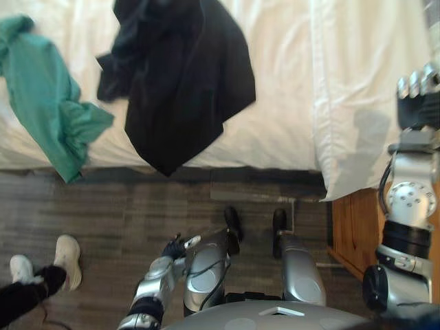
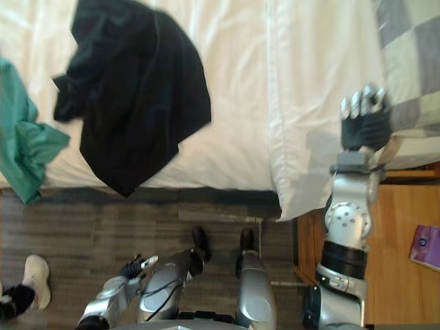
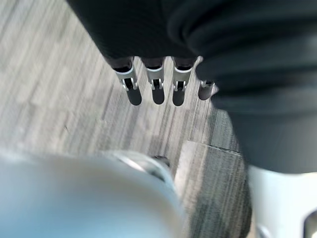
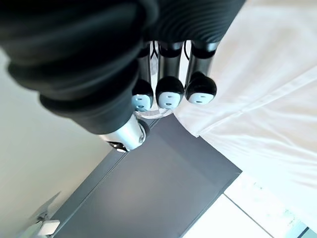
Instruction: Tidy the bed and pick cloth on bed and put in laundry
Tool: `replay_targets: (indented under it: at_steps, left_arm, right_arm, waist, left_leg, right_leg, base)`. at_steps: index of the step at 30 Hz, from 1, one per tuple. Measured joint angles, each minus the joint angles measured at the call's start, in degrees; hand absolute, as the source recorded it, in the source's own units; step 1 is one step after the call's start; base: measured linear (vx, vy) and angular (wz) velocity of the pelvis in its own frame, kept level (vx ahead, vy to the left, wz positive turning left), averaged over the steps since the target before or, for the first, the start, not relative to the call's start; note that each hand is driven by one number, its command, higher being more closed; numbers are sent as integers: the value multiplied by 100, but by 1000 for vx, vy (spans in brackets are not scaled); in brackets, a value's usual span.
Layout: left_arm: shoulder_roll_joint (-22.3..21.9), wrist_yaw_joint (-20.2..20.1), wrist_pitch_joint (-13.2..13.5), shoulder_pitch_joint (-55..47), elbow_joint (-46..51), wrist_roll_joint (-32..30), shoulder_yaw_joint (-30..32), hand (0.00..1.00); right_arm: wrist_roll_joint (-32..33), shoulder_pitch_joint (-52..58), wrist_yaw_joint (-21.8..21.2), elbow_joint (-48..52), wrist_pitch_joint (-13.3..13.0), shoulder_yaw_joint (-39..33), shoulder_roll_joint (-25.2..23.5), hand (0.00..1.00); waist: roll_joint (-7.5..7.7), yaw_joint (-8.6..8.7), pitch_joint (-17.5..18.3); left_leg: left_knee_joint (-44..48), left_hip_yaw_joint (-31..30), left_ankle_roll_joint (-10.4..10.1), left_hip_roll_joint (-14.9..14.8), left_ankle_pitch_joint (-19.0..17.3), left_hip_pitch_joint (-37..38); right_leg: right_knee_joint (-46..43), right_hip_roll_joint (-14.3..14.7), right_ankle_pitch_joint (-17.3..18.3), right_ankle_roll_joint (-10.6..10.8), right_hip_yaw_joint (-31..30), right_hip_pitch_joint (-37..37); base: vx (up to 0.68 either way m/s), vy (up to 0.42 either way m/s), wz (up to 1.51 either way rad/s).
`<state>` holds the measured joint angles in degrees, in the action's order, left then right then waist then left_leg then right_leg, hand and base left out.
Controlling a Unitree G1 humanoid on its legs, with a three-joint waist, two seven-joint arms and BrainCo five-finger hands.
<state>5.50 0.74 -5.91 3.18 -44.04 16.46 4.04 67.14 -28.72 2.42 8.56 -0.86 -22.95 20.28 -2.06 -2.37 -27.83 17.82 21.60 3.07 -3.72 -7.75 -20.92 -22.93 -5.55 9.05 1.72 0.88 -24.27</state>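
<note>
Two garments lie on the bed [image 1: 275, 103]: a black cloth [image 1: 179, 82] and a green cloth [image 1: 48, 103], both draping its near edge. The right hand [image 2: 364, 124] hovers above the bed, fingers curled and empty; the left hand [image 1: 173, 247] hangs beside the bed, fingers straight.

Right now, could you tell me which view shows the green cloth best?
The left eye view: the green cloth shows nearly whole, hanging over the bed edge. The right eye view crops it; the wrist views face floor and bedding.
</note>
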Motion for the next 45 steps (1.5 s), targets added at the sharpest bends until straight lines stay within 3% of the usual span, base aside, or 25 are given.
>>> replay_targets:
  at_steps: [2,7,9,10,13,17,20,22,26,28,29,31,32,35,38,40,41,42,45]
  left_arm:
    - [-66,99,87,336,36,50,-65,0]
    - [-133,289,292,626,30,285,-67,0]
    - [-151,445,389,735,9,426,-58,0]
    - [-168,500,441,811,7,518,-57,0]
    - [-289,722,519,1048,-35,735,46,0]
    - [-488,839,572,1287,-195,915,263,0]
    - [-650,832,687,1384,-309,958,415,0]
    - [-829,817,813,1394,-364,992,569,0]
    - [-1098,781,933,1355,-478,1004,742,0]
    - [-1126,687,906,1357,-564,1005,724,0]
    - [-1125,657,905,1350,-574,1005,767,0]
    - [-1118,655,904,1331,-583,1004,816,0]
    - [-1106,615,878,1322,-609,1040,842,0]
    - [-1035,535,805,1195,-726,1028,842,0]
    - [-943,394,777,924,-711,955,849,0]
    - [-907,271,776,485,-691,732,935,0]
    - [-913,227,774,367,-701,651,996,0]
    - [-946,158,740,20,-811,407,1141,0]
    - [-948,87,703,-260,-990,73,1247,0]
  right_arm:
    - [395,-355,122,86,-235,-118,146,100]
    - [813,-594,300,28,-768,-106,179,100]
    - [837,-757,436,-183,-1198,-113,176,100]
    - [946,-830,493,-301,-1552,-176,169,100]
    - [1222,-866,347,-326,-2308,-551,5,100]
    - [1566,-669,-27,-650,-2914,-877,-447,100]
    - [1843,-374,-210,-1571,-2902,-1000,-741,100]
    - [2050,202,-362,-2335,-2772,-979,-1346,100]
    - [1956,1489,-768,-2832,-2528,-797,-2188,100]
    - [1779,1850,-918,-2880,-2451,-799,-2204,100]
    - [1462,2069,-989,-2891,-2376,-811,-2156,0]
    - [832,2273,-1006,-3040,-2210,-790,-2074,0]
    - [9,2370,-951,-3196,-1999,-738,-1997,0]
    - [-1697,2793,-1135,-3665,-1549,-434,-1956,0]
    - [-2612,3144,-1517,-4062,-1417,-217,-2061,0]
    - [-3229,3462,-1854,-4511,-1369,-105,-2189,0]
    - [-3367,3525,-1905,-4627,-1367,-103,-2215,0]
    - [-3751,3733,-1991,-5008,-1373,-108,-2256,0]
    - [-4327,4026,-1971,-5354,-1398,-113,-2284,0]
  waist:
    - [-5,13,-187]
    - [-81,53,-254]
    - [-104,102,-262]
    - [-147,140,-282]
    - [-249,180,-317]
    - [-259,295,-317]
    - [-259,315,-317]
    - [-280,341,-313]
    - [-307,567,-306]
    - [-301,630,-298]
    - [-304,652,-285]
    - [-312,742,-227]
    - [-319,827,-217]
    - [-270,821,53]
    - [-235,788,425]
    - [-158,754,897]
    - [-135,739,998]
    - [-42,684,1328]
    - [54,584,1680]
  left_leg:
    - [269,-53,11,9,-11,-542]
    - [703,-169,12,15,-12,-1500]
    - [841,-181,11,23,-10,-1816]
    - [918,-188,18,42,-5,-1989]
    - [1016,-172,48,74,35,-2328]
    - [974,-125,50,67,54,-2398]
    - [840,44,55,64,74,-2296]
    - [728,223,57,65,72,-2085]
    - [731,348,7,-35,-85,-1341]
    - [729,443,7,-76,-188,-988]
    - [733,510,9,-99,-285,-772]
    - [748,619,18,-120,-363,-561]
    - [764,648,7,-137,-436,-395]
    - [728,758,-47,-203,-549,49]
    - [606,768,-71,-211,-567,413]
    - [391,768,-107,-205,-582,743]
    - [321,771,-89,-204,-551,846]
    - [107,777,-127,-195,-532,1149]
    - [-196,765,-211,-173,-482,1506]
  right_leg:
    - [-513,-71,185,-42,13,-636]
    - [-1277,-166,403,-135,36,-1725]
    - [-1505,-202,455,-177,27,-2077]
    - [-1636,-245,510,-181,25,-2274]
    - [-1841,-294,545,-190,-25,-2669]
    - [-1824,-285,506,-190,-66,-2762]
    - [-1668,-249,406,-174,-184,-2746]
    - [-1550,-205,353,-141,-340,-2626]
    - [-1262,-118,317,-107,-375,-1806]
    - [-1172,-80,316,-103,-401,-1466]
    - [-1125,-47,317,-101,-454,-1275]
    - [-1104,-25,317,-96,-498,-1100]
    - [-1092,-14,331,-78,-511,-936]
    - [-974,51,354,-58,-563,-505]
    - [-827,75,394,-55,-545,-127]
    - [-594,76,458,-27,-461,239]
    - [-527,63,456,-34,-417,350]
    - [-302,22,432,-41,-259,664]
    - [1,-50,395,-20,10,1063]
  base:
    - [-83,-57,31]
    - [-61,-51,25]
    - [-62,-32,23]
    - [-52,-18,22]
    - [-58,-18,17]
    - [-5,0,1]
    - [60,31,-28]
    - [103,29,-41]
    - [102,20,-37]
    - [52,52,-45]
    - [33,82,-51]
    - [3,55,-40]
    - [-10,30,-26]
    - [7,11,-29]
    - [71,-27,-12]
    - [148,-52,-3]
    - [212,-64,-2]
    - [186,-54,-4]
    - [199,-54,2]
